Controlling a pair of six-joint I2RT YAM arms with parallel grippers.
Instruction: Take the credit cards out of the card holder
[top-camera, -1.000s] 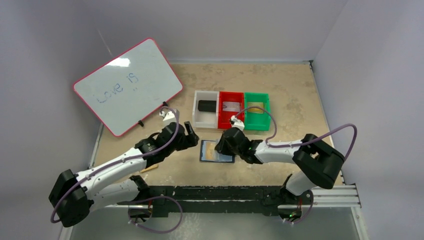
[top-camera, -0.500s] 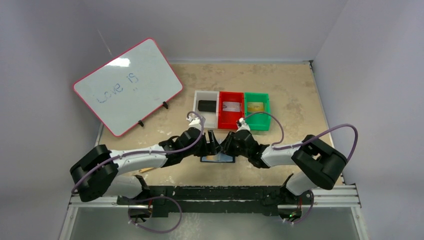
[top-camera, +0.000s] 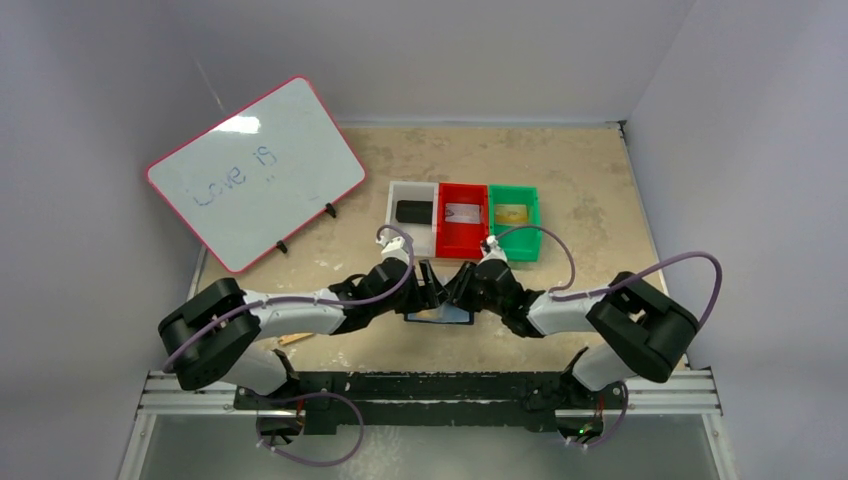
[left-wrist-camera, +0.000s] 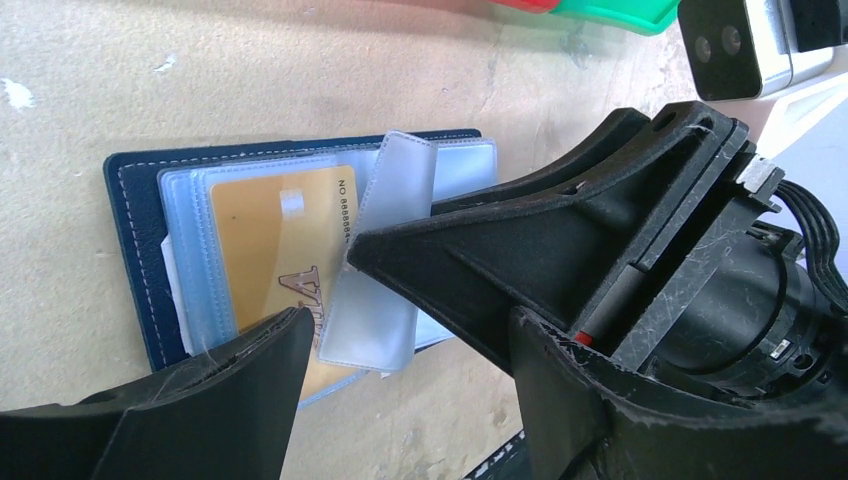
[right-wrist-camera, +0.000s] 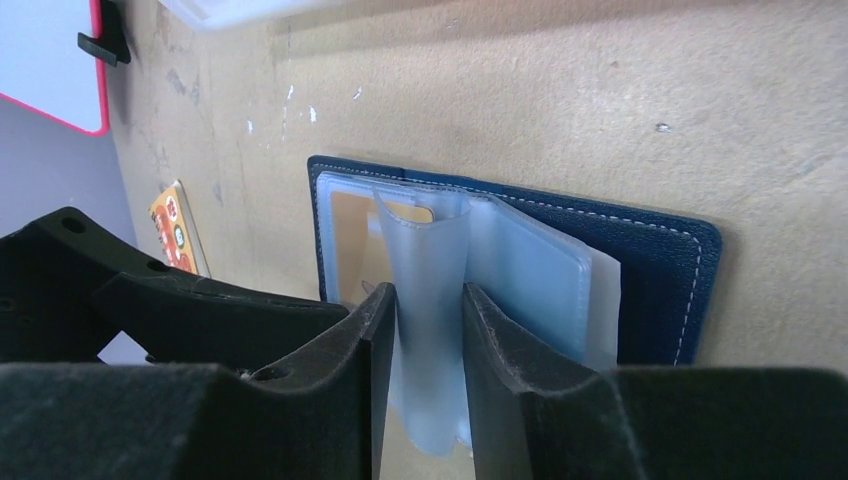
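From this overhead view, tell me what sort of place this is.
Probably a robotics lab test cell: two white-and-black robot arms bolted to a metal rail at the edge of a tan tabletop, plain grey enclosing walls, and white, red and green plastic bins.

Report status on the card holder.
Left gripper open over card holder. Right gripper shut on upright clear sleeve. Gold card still pocketed. Grippers crowded together.

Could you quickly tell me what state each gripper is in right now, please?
Left gripper: open, holding nothing.
Right gripper: closed on a clear sleeve of the card holder.
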